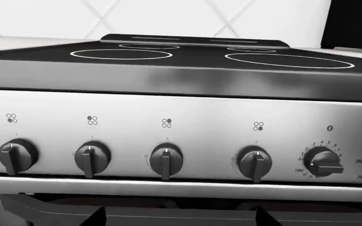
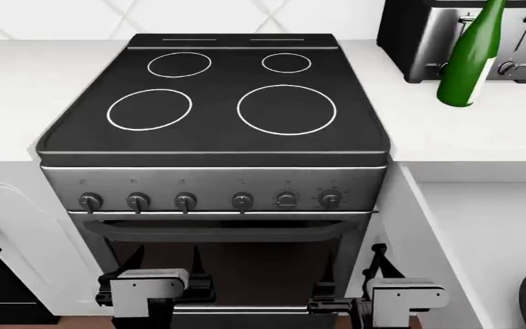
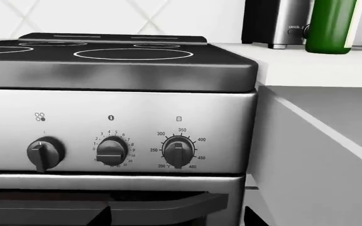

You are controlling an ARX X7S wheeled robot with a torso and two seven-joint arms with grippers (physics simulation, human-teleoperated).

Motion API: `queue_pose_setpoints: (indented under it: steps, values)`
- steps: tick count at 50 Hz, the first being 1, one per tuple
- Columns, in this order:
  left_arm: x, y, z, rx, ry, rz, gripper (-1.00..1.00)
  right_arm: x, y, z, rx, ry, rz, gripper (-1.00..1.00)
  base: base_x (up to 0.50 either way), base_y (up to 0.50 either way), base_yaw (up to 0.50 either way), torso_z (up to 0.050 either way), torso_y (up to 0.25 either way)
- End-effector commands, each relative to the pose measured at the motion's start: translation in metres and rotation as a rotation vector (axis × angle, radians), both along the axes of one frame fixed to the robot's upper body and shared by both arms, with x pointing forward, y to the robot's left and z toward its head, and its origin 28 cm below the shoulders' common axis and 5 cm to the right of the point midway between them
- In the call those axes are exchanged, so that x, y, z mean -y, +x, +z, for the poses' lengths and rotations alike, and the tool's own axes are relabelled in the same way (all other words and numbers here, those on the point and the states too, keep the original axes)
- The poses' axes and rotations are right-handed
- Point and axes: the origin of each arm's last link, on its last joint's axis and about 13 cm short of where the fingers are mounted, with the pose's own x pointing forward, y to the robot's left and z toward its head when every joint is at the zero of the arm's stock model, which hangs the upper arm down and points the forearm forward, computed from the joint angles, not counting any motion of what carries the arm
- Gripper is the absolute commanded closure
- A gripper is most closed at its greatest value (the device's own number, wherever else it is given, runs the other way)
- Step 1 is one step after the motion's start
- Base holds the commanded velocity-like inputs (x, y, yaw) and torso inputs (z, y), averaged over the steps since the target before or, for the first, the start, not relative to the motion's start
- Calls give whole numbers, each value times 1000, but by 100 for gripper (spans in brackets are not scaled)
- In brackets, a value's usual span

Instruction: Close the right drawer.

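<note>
With both hands' finger state impossible to tell, the right hand (image 2: 407, 296) may push the oven door (image 2: 227, 229) and not the open right drawer (image 2: 482, 226).

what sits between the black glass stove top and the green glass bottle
In the head view, only bare white countertop separates the black glass stove top from the green glass bottle.

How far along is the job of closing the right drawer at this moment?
Done: nothing yet. The right drawer stands pulled out beside the oven, its grey inside showing. In hand: the right hand hangs low near the drawer's side wall, with no clear contact. Left: reach the drawer's front and push it fully in.
</note>
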Motion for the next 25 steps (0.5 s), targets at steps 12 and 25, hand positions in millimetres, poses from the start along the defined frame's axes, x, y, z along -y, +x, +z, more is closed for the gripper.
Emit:
queue_pose_setpoints:
  steps: [12, 25]
  values:
    - [-1, -12, 33, 153, 13, 6, -100, -4, 4, 23, 82, -52, 38, -100, 0, 0, 0, 0, 0]
    - [-8, -19, 63, 234, 36, 30, -100, -6, 2, 30, 110, -98, 42, -100, 0, 0, 0, 0, 0]
